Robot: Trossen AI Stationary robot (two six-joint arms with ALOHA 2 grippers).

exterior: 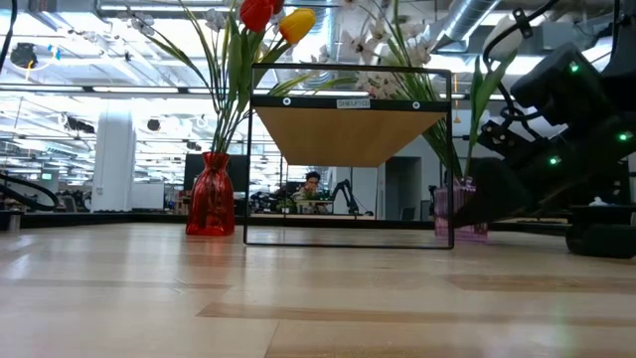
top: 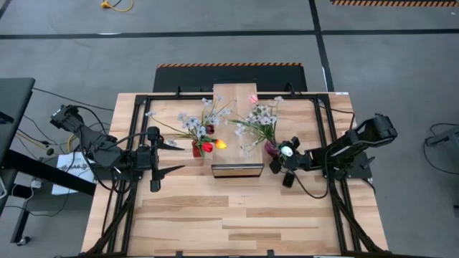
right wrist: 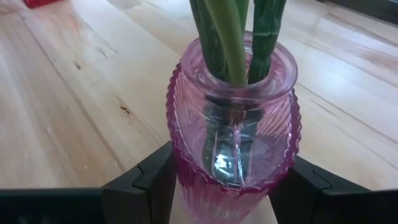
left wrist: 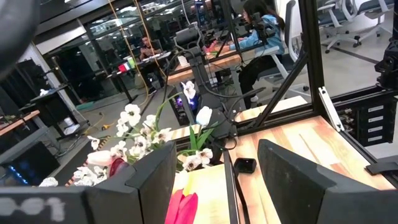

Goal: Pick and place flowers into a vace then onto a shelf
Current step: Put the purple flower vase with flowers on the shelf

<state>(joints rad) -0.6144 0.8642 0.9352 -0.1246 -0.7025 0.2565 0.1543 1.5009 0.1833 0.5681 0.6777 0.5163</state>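
A ribbed pink glass vase (right wrist: 233, 143) stands on the table right of the shelf (top: 235, 107), with green flower stems (right wrist: 236, 37) rising out of its mouth and pale blossoms (top: 262, 118) spreading over the shelf. My right gripper (right wrist: 230, 193) is shut on this vase. A red vase (exterior: 211, 194) with a red tulip (exterior: 256, 12), a yellow tulip (exterior: 296, 24) and white sprays stands on the table left of the shelf. My left gripper (left wrist: 214, 186) hangs open and raised, left of the red vase, with nothing between its fingers. My right gripper holds the pink vase by its lower body (right wrist: 181, 167), pinched between the two fingers (right wrist: 146, 180) on opposite sides. The fingers come from the table's right side, slanting down. The vase is upright with its base (exterior: 459, 233) on the table.
The shelf is a light-wood plank on a thin black frame (exterior: 348, 244) in the middle of the table, between the two vases. A black frame runs along the table's edges (top: 326, 136). Bare wood lies toward the near edge (top: 229, 222).
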